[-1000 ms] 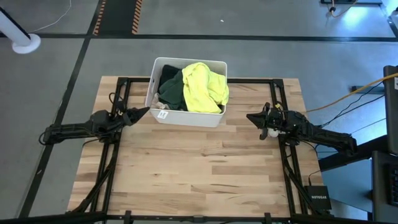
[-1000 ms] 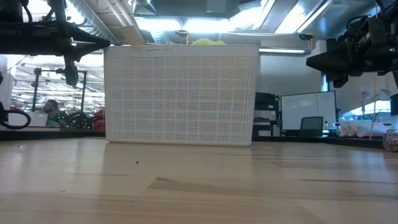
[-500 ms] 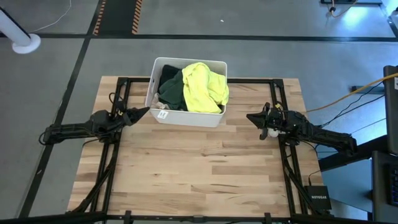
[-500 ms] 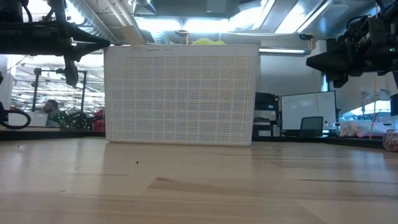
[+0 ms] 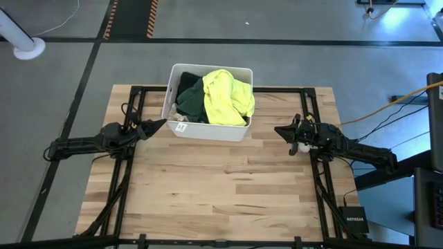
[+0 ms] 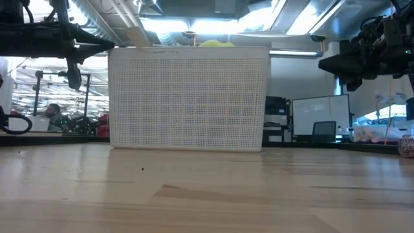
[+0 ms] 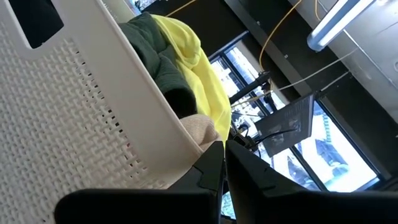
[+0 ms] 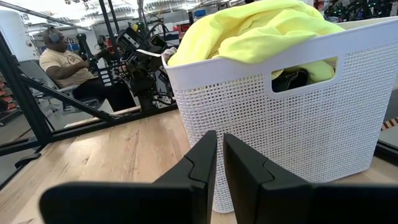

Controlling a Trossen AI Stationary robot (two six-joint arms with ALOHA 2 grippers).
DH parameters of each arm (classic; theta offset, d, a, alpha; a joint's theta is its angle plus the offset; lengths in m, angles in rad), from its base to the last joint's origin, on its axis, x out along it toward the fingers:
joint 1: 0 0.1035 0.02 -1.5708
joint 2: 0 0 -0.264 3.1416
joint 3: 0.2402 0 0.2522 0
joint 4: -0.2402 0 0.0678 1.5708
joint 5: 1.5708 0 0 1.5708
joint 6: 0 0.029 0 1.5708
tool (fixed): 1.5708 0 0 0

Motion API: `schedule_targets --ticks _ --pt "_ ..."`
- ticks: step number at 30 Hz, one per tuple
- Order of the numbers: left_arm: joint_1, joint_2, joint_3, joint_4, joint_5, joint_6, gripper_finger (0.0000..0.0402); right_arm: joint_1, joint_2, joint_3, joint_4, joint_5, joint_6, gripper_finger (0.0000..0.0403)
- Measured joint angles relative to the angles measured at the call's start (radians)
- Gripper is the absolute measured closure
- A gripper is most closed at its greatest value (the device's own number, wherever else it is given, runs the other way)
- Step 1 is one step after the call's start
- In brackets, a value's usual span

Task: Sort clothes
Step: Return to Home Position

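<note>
The white bin (image 6: 189, 97) is sitting at the table's far edge, a yellow garment (image 6: 217, 43) peeking over its rim at twelve o'clock; left gripper (image 6: 108, 44) is hanging at ten, right gripper (image 6: 322, 63) at two.

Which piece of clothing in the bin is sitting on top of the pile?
The neon yellow shirt: it is heaped highest, on the right arm's side of the bin, while the dark green garment lies lower beside it.
</note>
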State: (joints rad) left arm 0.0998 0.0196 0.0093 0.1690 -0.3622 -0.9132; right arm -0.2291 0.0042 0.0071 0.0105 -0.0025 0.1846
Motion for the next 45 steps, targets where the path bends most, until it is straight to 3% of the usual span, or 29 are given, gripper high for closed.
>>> schedule_targets --ticks 45 --pt "0.0 0.001 0.0 -0.001 -0.001 0.031 0.0389 0.0 0.0 0.0 0.0 0.0 0.0 0.0356"
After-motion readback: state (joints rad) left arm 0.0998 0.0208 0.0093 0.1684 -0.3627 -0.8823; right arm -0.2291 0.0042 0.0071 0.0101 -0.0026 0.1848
